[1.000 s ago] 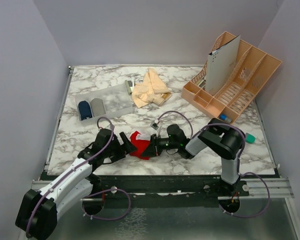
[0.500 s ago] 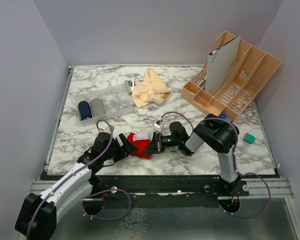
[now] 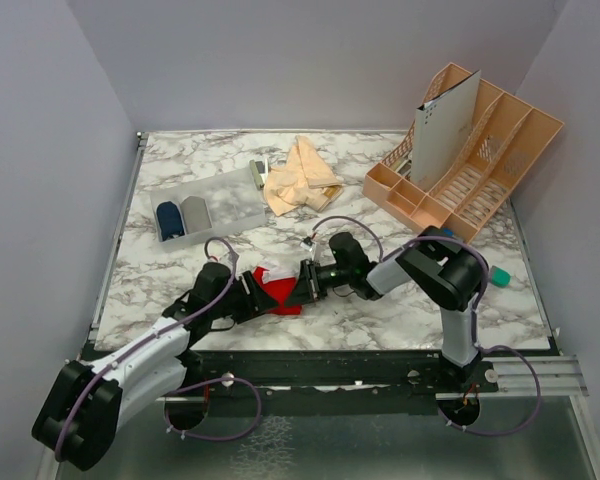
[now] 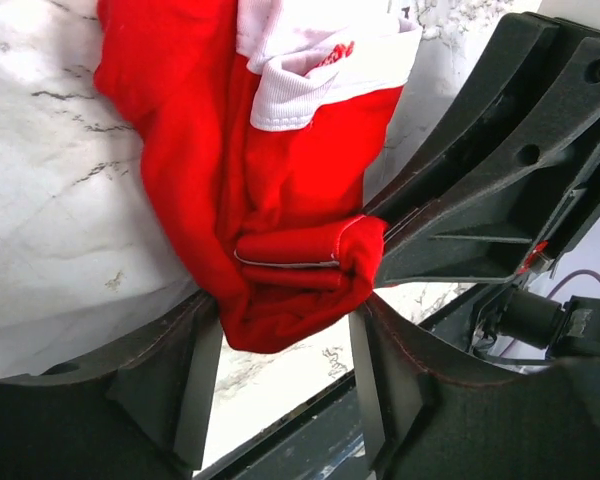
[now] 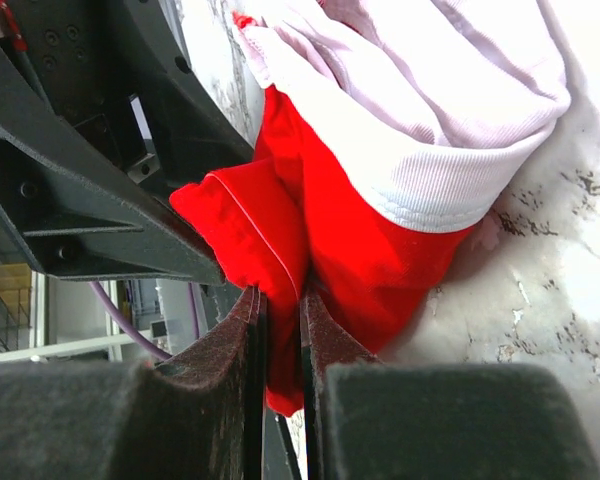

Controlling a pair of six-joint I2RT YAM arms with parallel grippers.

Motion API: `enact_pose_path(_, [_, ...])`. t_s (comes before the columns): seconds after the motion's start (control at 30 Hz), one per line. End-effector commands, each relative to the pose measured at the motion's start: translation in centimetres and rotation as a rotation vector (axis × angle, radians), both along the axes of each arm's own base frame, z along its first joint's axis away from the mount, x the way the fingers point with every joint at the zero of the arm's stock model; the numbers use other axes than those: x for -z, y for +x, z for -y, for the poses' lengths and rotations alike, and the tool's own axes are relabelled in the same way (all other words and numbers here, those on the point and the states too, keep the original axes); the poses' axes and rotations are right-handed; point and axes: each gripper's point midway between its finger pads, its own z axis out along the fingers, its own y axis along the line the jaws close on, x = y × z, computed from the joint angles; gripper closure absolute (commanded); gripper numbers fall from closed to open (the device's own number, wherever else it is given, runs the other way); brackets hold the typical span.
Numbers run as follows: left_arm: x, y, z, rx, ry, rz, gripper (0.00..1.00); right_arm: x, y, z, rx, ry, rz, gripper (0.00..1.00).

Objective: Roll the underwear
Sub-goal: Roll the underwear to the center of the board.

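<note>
The red underwear lies on the marble table near its 6 o'clock edge, a little left of centre, between the two gripper tips. It is bunched into a short, loose bundle. Its long axis runs roughly from 12 to 6 o'clock, tilted a little towards 11. The white waistband sits at the 12 o'clock end and a folded red end points towards 6.

The left arm lies low and stretched out from its base, reaching towards 1 o'clock. The left gripper meets the bundle from the 9 o'clock side. In the left wrist view its fingers stand at a middling width on either side of the folded red end. The cloth fills the gap between them, but I cannot tell whether they press on it.

The right arm rises from its base and bends at the elbow, and its forearm runs low towards 9 o'clock. The right gripper faces the left one across the garment. Its pads are drawn narrow, with a red fold pinched between them.

Well apart at 12 o'clock lies a loose heap of peach underwear. Just beside it, at 9 o'clock, is a clear tray holding a navy roll and a grey roll.
</note>
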Motion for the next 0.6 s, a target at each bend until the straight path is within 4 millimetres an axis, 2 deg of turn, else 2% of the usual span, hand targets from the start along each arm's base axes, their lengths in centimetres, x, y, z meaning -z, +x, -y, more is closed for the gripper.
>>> enact_pose_path(0.0, [-0.3,0.4,0.7,0.017,-0.007,0.015,0.47,3.8,-0.9,2.0,-0.007,-0.163,-0.047,0.96])
enact_pose_path(0.13, [-0.4,1.2,0.3,-0.034,0.001,0.028,0.50,3.9,-1.4,2.3,-0.026,-0.173,-0.050,0.95])
enact_pose_path(0.2, [-0.8,1.7,0.3,-0.047,0.001,0.052,0.40,3.7,-1.7,2.5,-0.029,-0.170,-0.052,0.95])
enact_pose_path(0.27, [-1.4,2.1,0.4,-0.050,-0.008,0.079,0.36,3.3,-2.1,2.7,-0.030,-0.155,-0.058,0.96])
enact_pose_path(0.4, [-2.3,2.5,1.4,0.020,-0.026,0.125,0.19,2.3,-2.4,3.4,0.027,-0.138,-0.050,0.98])
enact_pose_path(0.57, [-3.6,3.7,3.6,0.100,-0.087,0.159,0.17,2.0,-3.1,4.3,0.087,-0.205,0.003,0.99])
